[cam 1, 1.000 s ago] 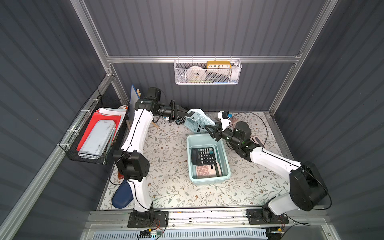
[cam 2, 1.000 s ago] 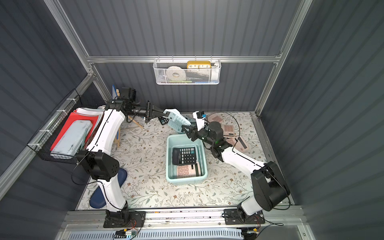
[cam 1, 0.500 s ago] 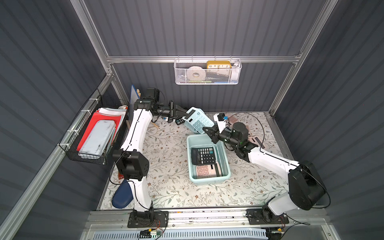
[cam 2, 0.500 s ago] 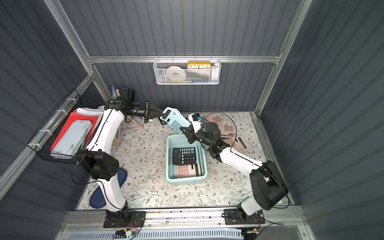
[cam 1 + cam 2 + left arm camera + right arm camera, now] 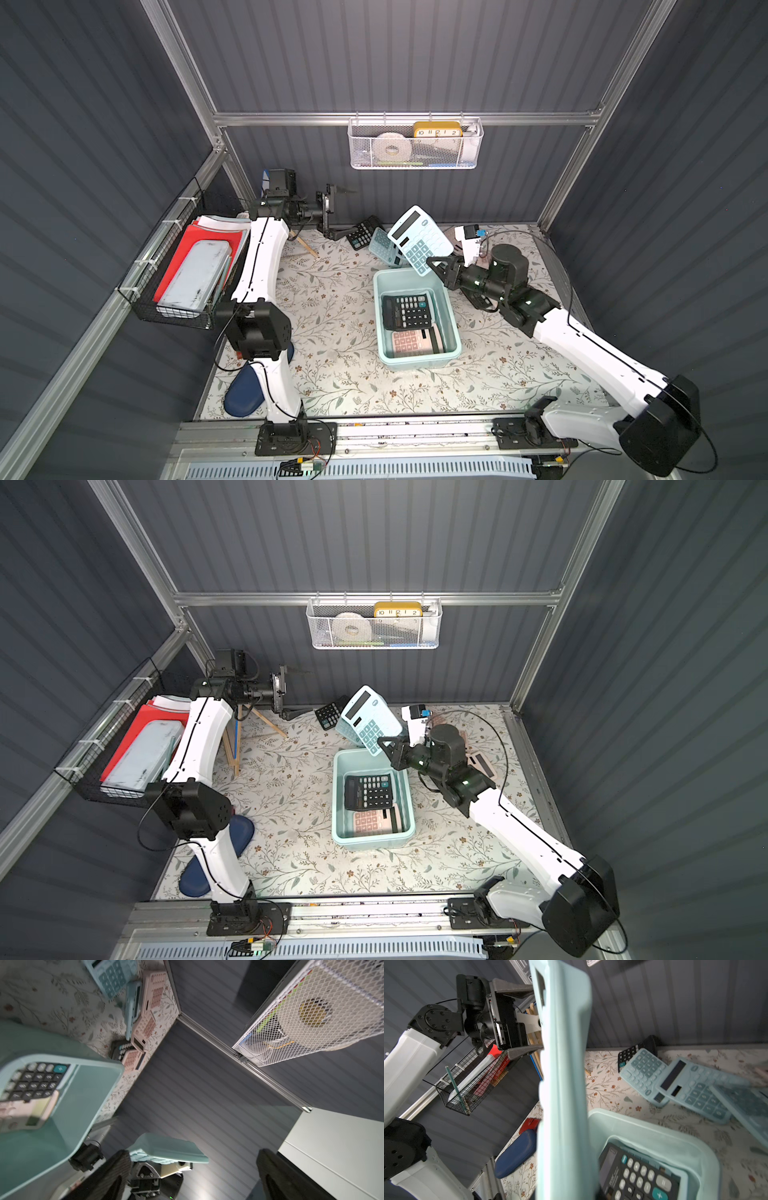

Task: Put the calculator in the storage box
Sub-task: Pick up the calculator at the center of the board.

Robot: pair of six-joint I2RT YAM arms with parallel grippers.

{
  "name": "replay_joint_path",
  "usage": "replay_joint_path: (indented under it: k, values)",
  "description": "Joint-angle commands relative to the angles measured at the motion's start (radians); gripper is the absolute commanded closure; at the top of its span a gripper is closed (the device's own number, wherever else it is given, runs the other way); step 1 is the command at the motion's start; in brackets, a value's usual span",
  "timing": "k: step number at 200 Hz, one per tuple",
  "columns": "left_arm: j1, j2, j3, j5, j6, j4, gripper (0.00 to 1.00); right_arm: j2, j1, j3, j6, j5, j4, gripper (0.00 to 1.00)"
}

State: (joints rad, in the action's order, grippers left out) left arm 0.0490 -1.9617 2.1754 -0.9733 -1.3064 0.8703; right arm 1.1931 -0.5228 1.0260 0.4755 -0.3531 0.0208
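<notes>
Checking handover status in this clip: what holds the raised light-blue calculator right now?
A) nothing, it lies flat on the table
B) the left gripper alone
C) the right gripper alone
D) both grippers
C: the right gripper is shut on the lower edge of the raised light-blue calculator, while the left gripper stands open and apart from it near the back wall.

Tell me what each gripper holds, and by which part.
Right gripper holds the pale blue calculator by its keypad end, opposite the display. Left gripper is open, holding nothing.
</notes>
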Motion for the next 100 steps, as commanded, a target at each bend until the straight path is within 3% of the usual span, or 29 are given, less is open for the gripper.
replay_joint_path:
  k: [1,15,54,81,100]
  values:
    - [0.009,0.089,0.001,0.179,0.267,0.066,0.01,-0.037,0.014,0.074,0.108,-0.017,-0.244,1.00]
    - [0.009,0.162,-0.090,0.253,0.340,-0.004,0.01,-0.040,0.032,0.090,0.148,-0.073,-0.316,1.00]
    - [0.040,0.281,-0.335,0.301,0.512,-0.175,0.01,0.003,0.066,0.124,0.267,-0.242,-0.388,1.00]
    - [0.074,0.294,-0.434,0.188,0.549,-0.262,0.01,0.078,0.073,0.171,0.309,-0.365,-0.441,1.00]
    - [0.126,0.282,-0.438,0.182,0.626,-0.239,0.01,0.125,0.076,0.200,0.342,-0.466,-0.466,1.00]
